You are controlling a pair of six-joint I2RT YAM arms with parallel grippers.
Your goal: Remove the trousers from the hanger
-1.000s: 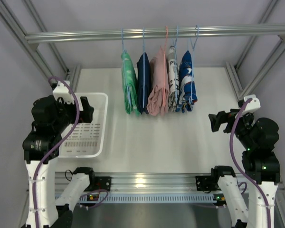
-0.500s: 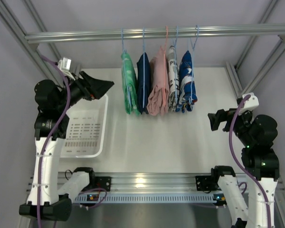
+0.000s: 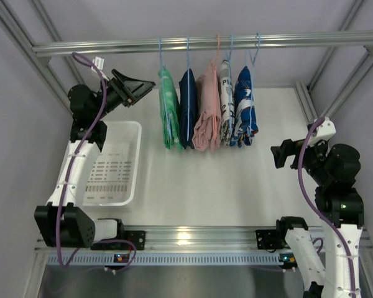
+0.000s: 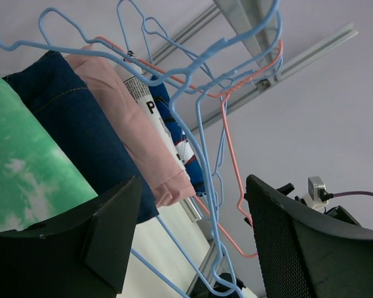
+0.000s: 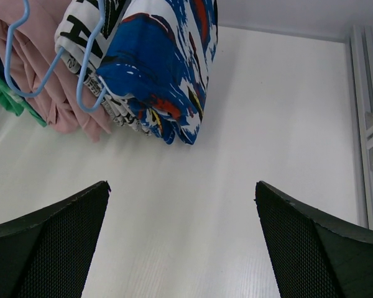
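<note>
The bright green trousers (image 3: 169, 115) hang on a light-blue wire hanger (image 3: 161, 53), leftmost on the rail. My left gripper (image 3: 141, 89) is raised just left of the trousers' upper part, jaws apart, and points at them. In the left wrist view the green trousers (image 4: 25, 174) fill the left edge. Light-blue hanger wire (image 4: 206, 180) crosses the gap of my left gripper (image 4: 193, 242), and neither finger touches it. My right gripper (image 3: 278, 155) stands open low on the right. In its own view the right gripper (image 5: 180, 242) has only the table between its fingers.
A navy garment (image 3: 188, 108), a pink one (image 3: 208, 115), a black-and-white print and a blue patterned one (image 3: 244, 108) hang close beside the trousers on the rail (image 3: 286, 41). A pink hanger (image 4: 230, 155) mingles with the blue wires. A white basket (image 3: 132, 162) sits at the left.
My left arm has swung up from over the basket to the rail's height, next to the trousers, and its jaws have narrowed a little. The right arm has barely shifted.
</note>
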